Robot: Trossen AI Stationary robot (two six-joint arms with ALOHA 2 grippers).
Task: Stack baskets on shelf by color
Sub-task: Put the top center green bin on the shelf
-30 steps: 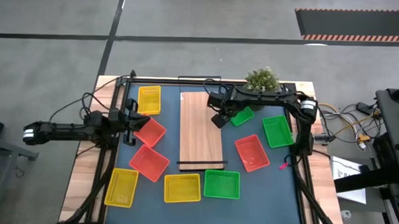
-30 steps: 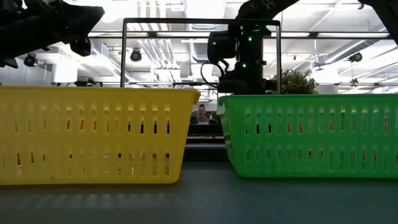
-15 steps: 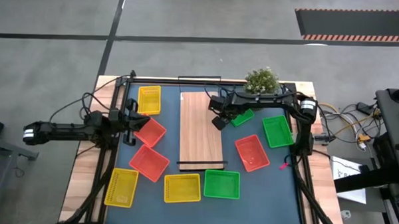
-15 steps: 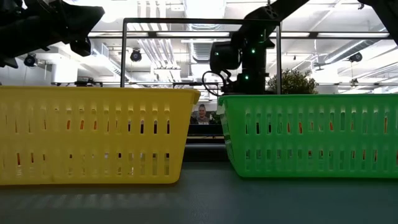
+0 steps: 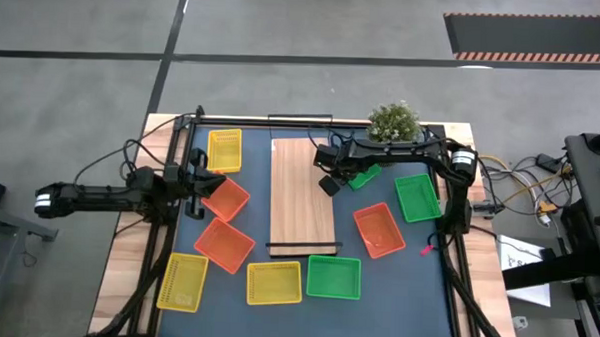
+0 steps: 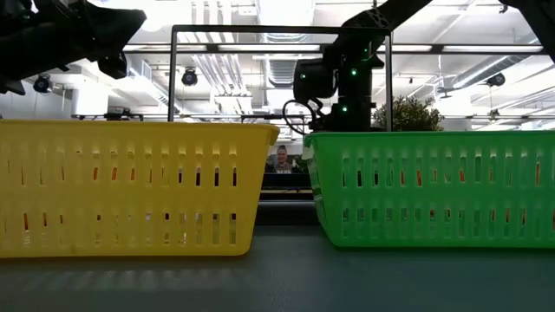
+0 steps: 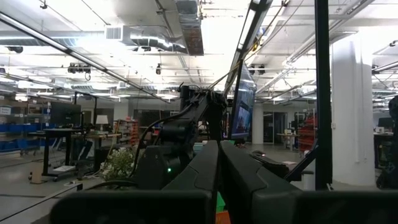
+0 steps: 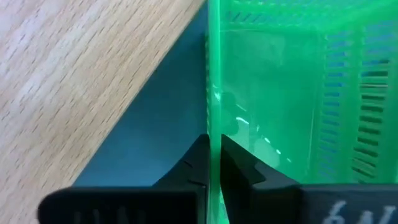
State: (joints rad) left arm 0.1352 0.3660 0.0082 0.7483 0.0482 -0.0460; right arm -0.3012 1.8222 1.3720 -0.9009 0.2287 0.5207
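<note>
Right gripper [image 8: 210, 163] pinched the slotted green plastic basket's [image 8: 280, 93] thin wall, beside the light-wood shelf board [image 8: 74, 68]; the wrist view showed it.

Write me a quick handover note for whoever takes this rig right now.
Right gripper: shut on the wall of a green basket beside the shelf.
Left gripper: shut, empty, waiting at the table's left edge.
Shelf: bare, nothing stacked.
Other eight baskets lie loose on the mat: three yellow, three red-orange, two green.
Left: all stacking, starting with this green one.
</note>
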